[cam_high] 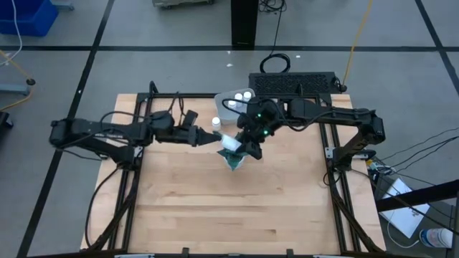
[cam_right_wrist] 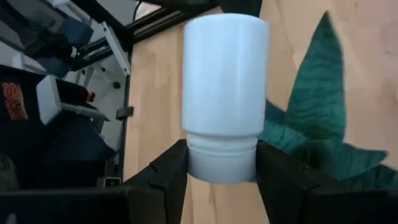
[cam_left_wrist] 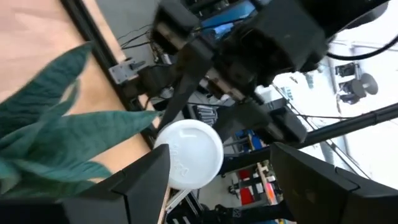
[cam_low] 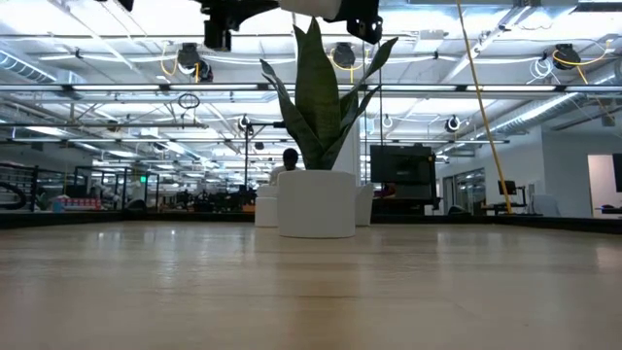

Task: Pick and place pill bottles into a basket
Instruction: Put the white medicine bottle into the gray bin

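A white pill bottle point(cam_high: 228, 139) is held in the air over the green plant point(cam_high: 234, 159), between my two grippers. My right gripper point(cam_right_wrist: 221, 180) is shut on it. My left gripper point(cam_left_wrist: 221, 168) is open, and its fingers stand on either side of the bottle's round end point(cam_left_wrist: 189, 154). The pale basket point(cam_high: 228, 109) lies on the table's far side with three bottles point(cam_high: 242, 94) in it. Another bottle point(cam_high: 215, 123) stands on the table beside the basket. My right gripper pinches the bottle's narrower, ringed end point(cam_right_wrist: 221, 158) between its two fingers point(cam_right_wrist: 169, 171). It comes from the table's right side. The wider body point(cam_right_wrist: 225, 74) sticks out past the fingertips toward my left gripper, clear of the table. My left gripper: I cannot tell whether one finger point(cam_left_wrist: 146, 177) touches the bottle.
The plant stands in a white pot point(cam_low: 316, 202) near the table's middle, with its leaves point(cam_low: 321, 87) reaching up under the grippers. A black keyboard-like box point(cam_high: 294, 82) lies at the far edge. Bare wood lies toward the near edge point(cam_high: 229, 215).
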